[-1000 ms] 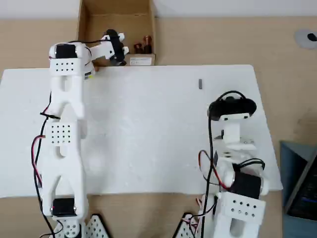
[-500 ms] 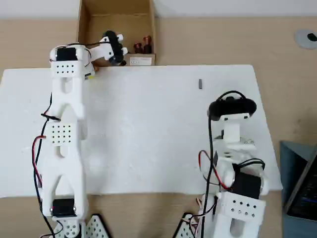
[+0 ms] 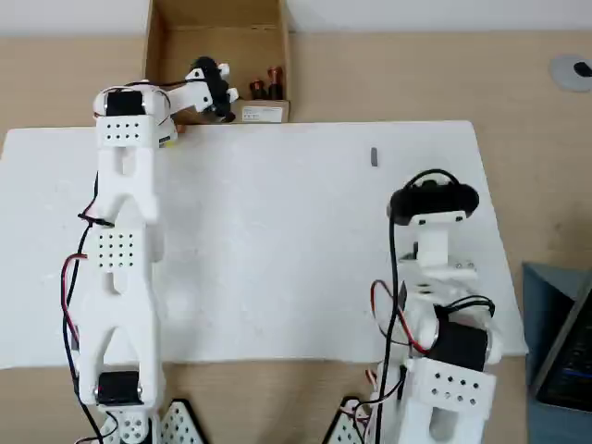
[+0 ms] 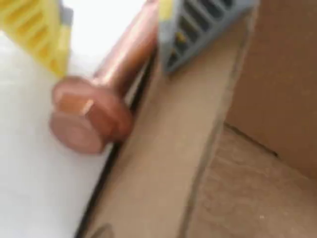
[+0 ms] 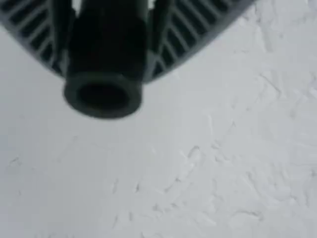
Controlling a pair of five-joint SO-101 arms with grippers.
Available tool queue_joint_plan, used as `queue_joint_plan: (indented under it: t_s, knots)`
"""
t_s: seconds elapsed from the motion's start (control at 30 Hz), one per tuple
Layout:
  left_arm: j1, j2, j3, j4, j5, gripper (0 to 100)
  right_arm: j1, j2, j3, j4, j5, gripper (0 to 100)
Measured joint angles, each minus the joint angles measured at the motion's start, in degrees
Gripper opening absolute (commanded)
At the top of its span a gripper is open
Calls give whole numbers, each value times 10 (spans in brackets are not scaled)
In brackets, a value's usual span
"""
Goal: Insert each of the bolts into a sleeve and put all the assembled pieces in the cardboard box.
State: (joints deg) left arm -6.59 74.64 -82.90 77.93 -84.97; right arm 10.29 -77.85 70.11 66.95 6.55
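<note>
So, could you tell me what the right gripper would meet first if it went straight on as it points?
Probably the white board: the black sleeve clamped in the right gripper would touch it first, though how far off it lies is unclear.

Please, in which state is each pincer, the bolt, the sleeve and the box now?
left pincer: shut on the bolt
bolt: held beside the cardboard box wall
right pincer: shut on the sleeve
sleeve: held, its bore empty
cardboard box: open, copper pieces inside
</note>
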Motion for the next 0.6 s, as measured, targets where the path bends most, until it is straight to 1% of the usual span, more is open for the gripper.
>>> queue_joint_plan:
  t_s: [0.1,0.27,0.4,0.5,0.6]
  knots:
    - [2,12,-42,47,2,120,0,0,0,0,0,10]
    - [16,18,-99,178,2,58,0,0,0,0,0,10]
    - [20,18,-103,208,2,58,0,0,0,0,0,10]
    - [20,18,-103,215,2,58,0,0,0,0,0,10]
    - [20,18,-103,216,14,79,0,0,0,0,0,10]
